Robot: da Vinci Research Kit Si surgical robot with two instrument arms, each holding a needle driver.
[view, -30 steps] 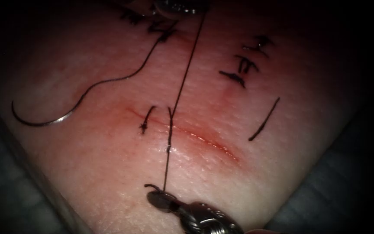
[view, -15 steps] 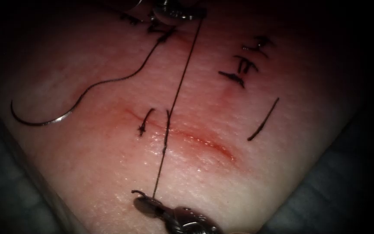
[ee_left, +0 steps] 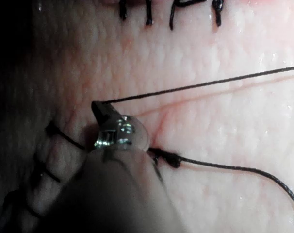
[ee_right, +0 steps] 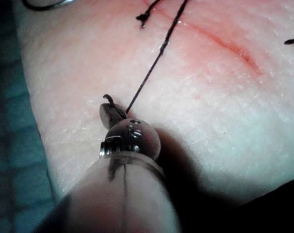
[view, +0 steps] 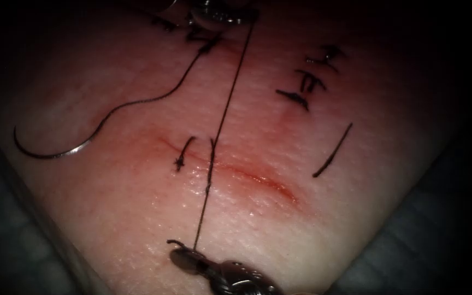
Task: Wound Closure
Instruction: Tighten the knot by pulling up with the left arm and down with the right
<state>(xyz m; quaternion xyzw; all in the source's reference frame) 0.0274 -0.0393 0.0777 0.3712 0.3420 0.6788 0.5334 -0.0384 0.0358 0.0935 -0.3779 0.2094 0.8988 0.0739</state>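
Presently your left gripper (view: 222, 13) and right gripper (view: 184, 257) each clamp the taut thread (view: 219, 125); the needle (view: 47, 150) lies free on the tissue (view: 356, 218), upper left of the cut (view: 247, 175).

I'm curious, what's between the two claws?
A tight thread runs from left claw to right claw, crossing the cut in the endoscope view.

Both tools (view: 184, 258) (view: 219, 13) clamped, well apart.

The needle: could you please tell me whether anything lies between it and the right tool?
Nothing visible does; bare tissue lies between. The needle rests on the tissue, left of the cut. Both the right tool and left tool grip the thread.
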